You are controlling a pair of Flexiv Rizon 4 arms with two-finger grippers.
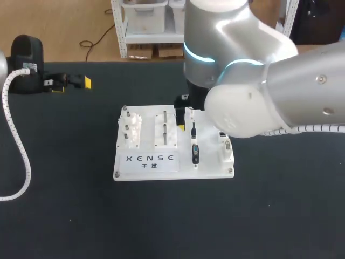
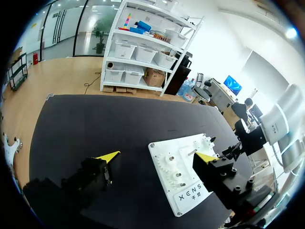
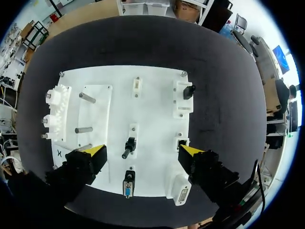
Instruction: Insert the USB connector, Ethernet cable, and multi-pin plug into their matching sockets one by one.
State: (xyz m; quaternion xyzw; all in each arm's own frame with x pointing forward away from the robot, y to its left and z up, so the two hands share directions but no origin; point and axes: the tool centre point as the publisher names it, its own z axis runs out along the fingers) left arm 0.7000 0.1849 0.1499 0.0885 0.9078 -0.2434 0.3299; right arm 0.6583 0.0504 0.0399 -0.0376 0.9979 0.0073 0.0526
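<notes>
The white socket board (image 1: 161, 162) lies mid-table. In the right wrist view my right gripper (image 3: 143, 151) hangs open above the board (image 3: 157, 105), touching nothing. Between and below its fingers a small black plug (image 3: 129, 145) sits in a white mount. Nearer the board's edge lies a black multi-pin connector (image 3: 128, 183) with a blue face. A small dark socket (image 3: 181, 143) sits beside the right finger, and a black piece (image 3: 188, 91) rests in a white holder further ahead. In the head view the black plug (image 1: 194, 132) and the connector (image 1: 195, 154) show just below my right gripper (image 1: 183, 116). My left gripper (image 1: 73, 83) stands open and empty at the far left of the table.
White gears (image 3: 53, 109) and metal pegs (image 3: 86, 98) occupy the board's left side. A white connector block (image 3: 180, 190) sits at the board's near right corner. My left gripper (image 2: 158, 156) points across the black mat toward the board (image 2: 190, 171).
</notes>
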